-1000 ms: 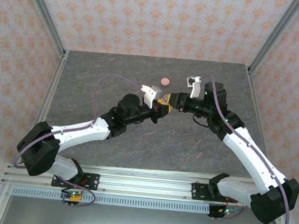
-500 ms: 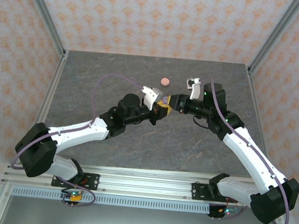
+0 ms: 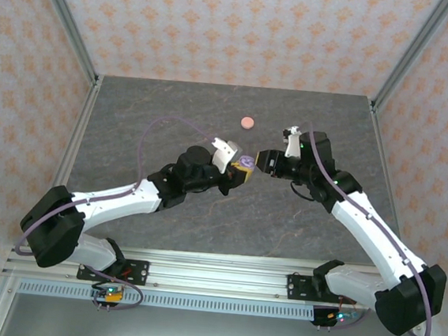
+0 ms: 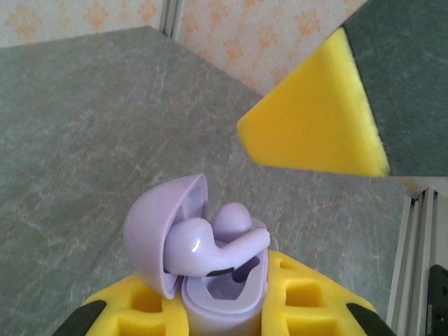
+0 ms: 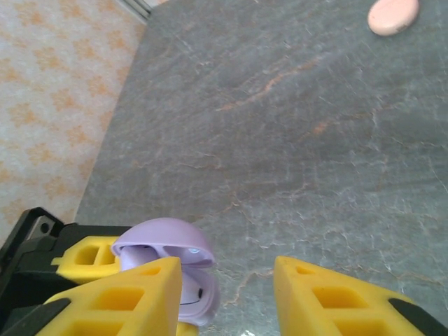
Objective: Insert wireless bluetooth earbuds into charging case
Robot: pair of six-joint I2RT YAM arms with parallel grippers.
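The lilac charging case (image 4: 225, 304) sits upright in my left gripper (image 4: 220, 311), whose yellow pads (image 4: 308, 294) are shut on its body, lid (image 4: 155, 225) hinged open. One lilac earbud (image 4: 208, 246) lies tilted across the case's opening, its stem pointing right; a second lilac earbud (image 4: 235, 217) sits behind it in its well. From above, the case (image 3: 246, 162) is held over mid-table by my left gripper (image 3: 238, 169). My right gripper (image 3: 266, 159) hangs just right of it, apart. In the right wrist view my right gripper (image 5: 227, 283) is open and empty, with the case (image 5: 162, 241) beside its left finger.
A salmon-pink round case (image 3: 248, 123) lies closed on the grey stone-patterned table (image 3: 149, 121) behind the grippers, also at the top right as the pink case (image 5: 393, 15). Patterned walls and metal posts enclose the table on three sides.
My right gripper has drawn back to the right, off the case, and its jaws have widened. A lilac earbud now rests on the case. My left gripper shifted slightly left with the case.
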